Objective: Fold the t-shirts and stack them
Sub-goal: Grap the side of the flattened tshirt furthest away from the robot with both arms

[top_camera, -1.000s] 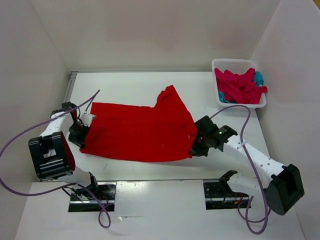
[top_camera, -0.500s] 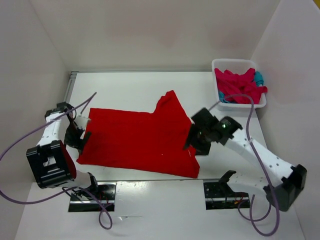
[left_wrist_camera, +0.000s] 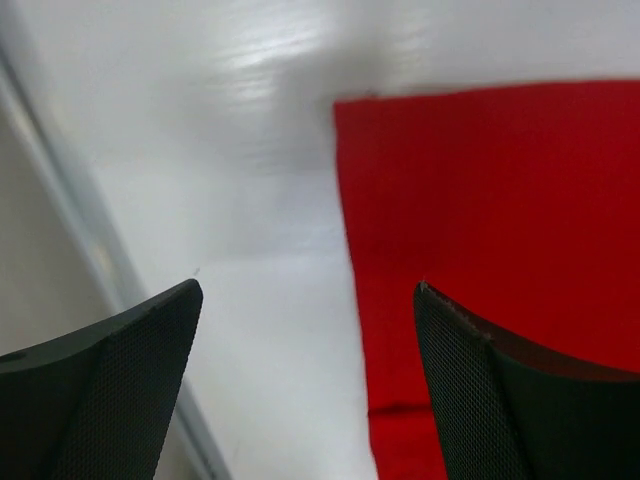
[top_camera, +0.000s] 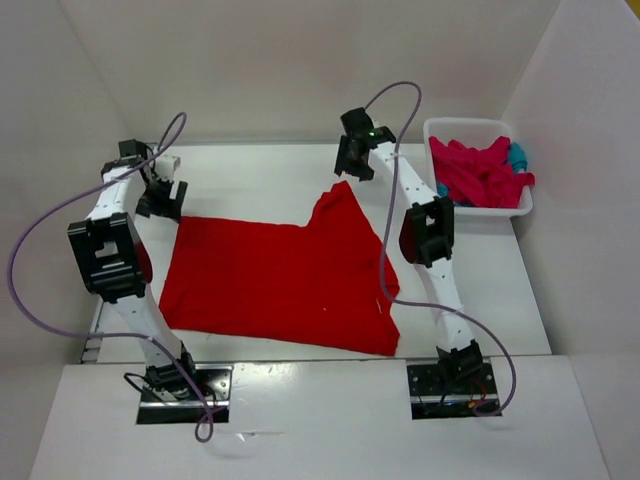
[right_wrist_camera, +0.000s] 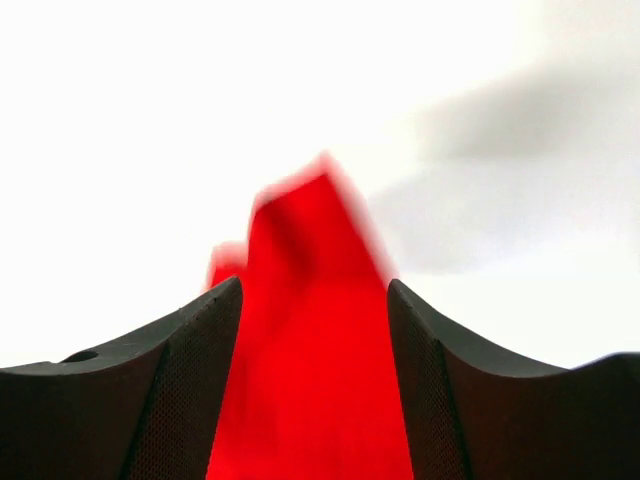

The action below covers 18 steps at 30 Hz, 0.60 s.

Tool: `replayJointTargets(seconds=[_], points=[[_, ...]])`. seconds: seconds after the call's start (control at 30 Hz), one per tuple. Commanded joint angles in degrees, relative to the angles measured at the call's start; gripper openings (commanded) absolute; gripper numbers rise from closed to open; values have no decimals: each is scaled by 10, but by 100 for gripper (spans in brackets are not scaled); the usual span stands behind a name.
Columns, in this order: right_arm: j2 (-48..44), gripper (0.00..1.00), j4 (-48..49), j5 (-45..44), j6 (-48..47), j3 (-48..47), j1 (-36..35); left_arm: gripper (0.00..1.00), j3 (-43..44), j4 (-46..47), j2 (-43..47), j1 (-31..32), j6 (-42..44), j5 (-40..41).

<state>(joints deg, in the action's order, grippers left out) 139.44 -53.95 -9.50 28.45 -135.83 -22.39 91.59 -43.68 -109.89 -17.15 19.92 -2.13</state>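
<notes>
The bright red t-shirt (top_camera: 280,275) lies flat on the white table (top_camera: 250,165), spread wide in the middle. One sleeve sticks up toward the far side like a little hill.

The left gripper (top_camera: 162,197) hangs by the far left corner of the red shirt. Its two black fingers (left_wrist_camera: 110,390) are wide apart and hold nothing. Its own camera shows the shirt's corner lying flat on the table under them.

The right gripper (top_camera: 352,162) hangs just past the tip of the sleeve, on the far side. Its fingers (right_wrist_camera: 150,400) are apart too, and nothing is pinched between them (that camera's picture is a bit blurry, but the red sleeve shows down below).

The white basket (top_camera: 432,125) sits at the far right corner of the table. The crimson-pink t-shirt (top_camera: 478,172) is bunched up in it, and a bit of the teal-blue t-shirt (top_camera: 517,155) peeks out at its right side.
</notes>
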Motion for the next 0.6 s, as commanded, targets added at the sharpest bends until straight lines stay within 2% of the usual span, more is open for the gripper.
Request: replayJointTargets(seconds=[0.0, 0.03, 0.13, 0.17, 0.37, 0.57], points=[[91, 65, -1, -46, -43, -205, 23, 93, 34, 44, -33, 4, -57, -63], [107, 65, 8, -34, -31, -217, 36, 93, 34, 57, -50, 4, -62, -63], [186, 65, -7, -26, -11, -341, 47, 93, 48, 77, -80, 16, -70, -63], [202, 65, -7, -14, -11, -350, 47, 94, 48, 77, -86, 16, -70, -58], [268, 66, -7, 40, -18, -369, 11, 97, 54, 102, -124, 22, -87, -52], [290, 66, -55, 17, -19, -354, -8, 97, 48, 107, -149, 29, -98, -59]])
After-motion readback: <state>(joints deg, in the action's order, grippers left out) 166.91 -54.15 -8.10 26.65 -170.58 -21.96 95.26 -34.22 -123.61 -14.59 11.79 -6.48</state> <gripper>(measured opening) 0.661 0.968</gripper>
